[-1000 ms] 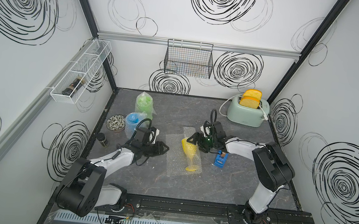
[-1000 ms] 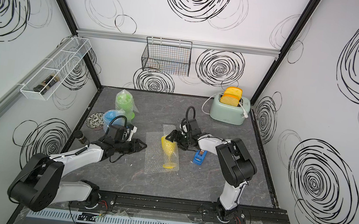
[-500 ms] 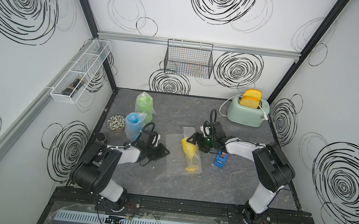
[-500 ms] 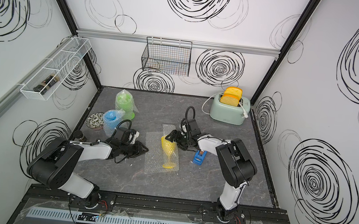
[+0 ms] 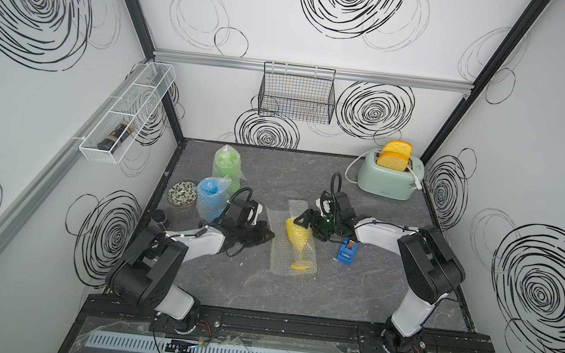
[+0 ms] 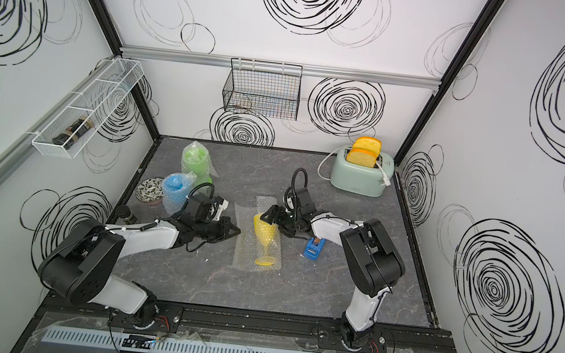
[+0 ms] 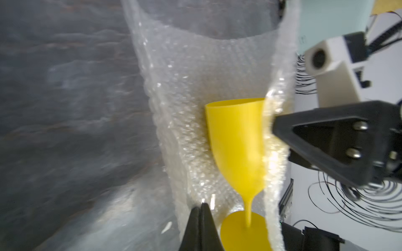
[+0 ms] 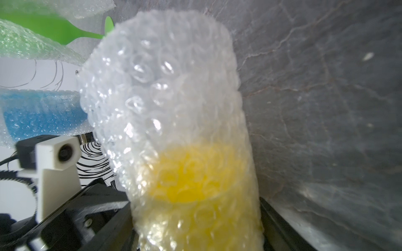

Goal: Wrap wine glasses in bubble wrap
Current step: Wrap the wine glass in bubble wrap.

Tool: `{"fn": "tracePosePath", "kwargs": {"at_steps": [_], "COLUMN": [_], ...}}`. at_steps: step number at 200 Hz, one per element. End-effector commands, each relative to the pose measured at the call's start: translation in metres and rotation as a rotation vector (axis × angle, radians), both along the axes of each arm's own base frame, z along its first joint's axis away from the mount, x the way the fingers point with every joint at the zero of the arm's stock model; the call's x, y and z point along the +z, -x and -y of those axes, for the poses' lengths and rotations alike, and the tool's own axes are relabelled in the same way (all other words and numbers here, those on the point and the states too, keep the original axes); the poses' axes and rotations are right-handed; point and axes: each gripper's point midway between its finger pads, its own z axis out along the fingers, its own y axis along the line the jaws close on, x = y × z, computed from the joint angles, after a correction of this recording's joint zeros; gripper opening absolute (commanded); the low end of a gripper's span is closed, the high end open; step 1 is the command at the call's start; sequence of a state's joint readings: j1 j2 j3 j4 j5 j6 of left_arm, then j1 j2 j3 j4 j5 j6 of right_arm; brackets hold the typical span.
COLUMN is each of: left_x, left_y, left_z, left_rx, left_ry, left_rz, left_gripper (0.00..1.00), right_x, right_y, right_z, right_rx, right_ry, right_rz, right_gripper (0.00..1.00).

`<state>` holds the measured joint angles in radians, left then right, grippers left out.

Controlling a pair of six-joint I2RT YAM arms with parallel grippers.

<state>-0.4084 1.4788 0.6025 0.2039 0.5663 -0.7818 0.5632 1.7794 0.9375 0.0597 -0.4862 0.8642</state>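
- The yellow goblet (image 5: 297, 239) lies on its side on the bubble wrap (image 5: 277, 253) in the middle of the table (image 5: 296, 295). Its rim points to the back and its foot to the front.
- The right gripper (image 5: 306, 222) straddles the bowl with its jaws wide. One flap of film is folded over the bowl and pressed against it, so the grasp takes in film and cup together.
- The left gripper (image 7: 201, 208) is clenched tight at the sheet's free edge, near the foot. The wrist view is too blurred there to tell whether any film is actually caught between the tips.
- Risk: if the tips missed the film, a lift would bring up nothing and the flap would stay flat.
- Risk: if only a sliver is caught, the slick film could slide out partway over the goblet.
- Risk: the bowl is round and padded, so a sideways tug on the sheet could roll or twist it in the right jaws and loosen the fold.
- Risk: the stem and foot lie bare, and a short fold would leave them uncovered.
- Just behind the left wrist stand the wrapped blue goblet (image 5: 211, 196) and the wrapped green goblet (image 5: 227, 167), and a wide swing of that arm could tip them.
- The blue tape dispenser (image 5: 347, 255) sits just beside the right arm and crowds any drawing back.
- The patterned bowl (image 5: 183, 193), dark jar (image 5: 162, 220) and toaster (image 5: 387, 184) stand well apart.
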Motion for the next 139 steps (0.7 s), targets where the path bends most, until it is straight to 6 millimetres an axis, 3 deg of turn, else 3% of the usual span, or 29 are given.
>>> {"fn": "tracePosePath", "kwargs": {"at_steps": [1, 37, 139], "left_x": [0.036, 0.051, 0.041], "left_y": [-0.008, -0.012, -0.005], "left_z": [0.025, 0.041, 0.073], "left_rx": [-0.079, -0.139, -0.241], "left_ry": [0.064, 0.084, 0.116], "left_rz": [0.119, 0.162, 0.123], "left_gripper": [0.0, 0.0, 0.0], "right_x": [-0.027, -0.028, -0.031], "right_y": [0.019, 0.02, 0.025], "right_z": [0.018, 0.017, 0.016], "right_rx": [-0.04, -0.036, -0.034], "right_ry": [0.099, 0.105, 0.108], "right_rz": [-0.083, -0.086, -0.094], "right_gripper": [0.8, 0.8, 0.8]}}
